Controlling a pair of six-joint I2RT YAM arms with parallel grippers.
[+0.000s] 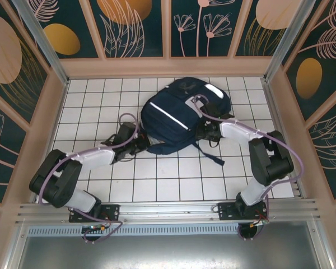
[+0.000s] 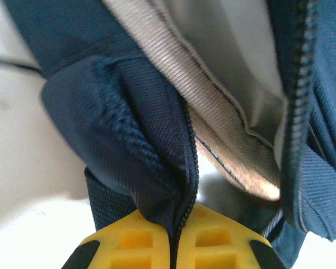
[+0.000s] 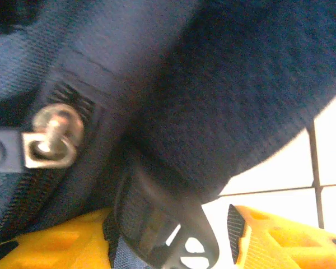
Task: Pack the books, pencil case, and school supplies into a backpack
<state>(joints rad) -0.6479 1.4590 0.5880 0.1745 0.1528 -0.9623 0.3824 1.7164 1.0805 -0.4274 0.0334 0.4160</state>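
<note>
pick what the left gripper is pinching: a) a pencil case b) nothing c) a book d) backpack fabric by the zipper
d: in the left wrist view the left gripper is closed on a fold of navy backpack fabric, with the zipper running down into the pinch.

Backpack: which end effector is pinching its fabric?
The left end effector, closed on the backpack's zipper edge; the right end effector stands open.
</note>
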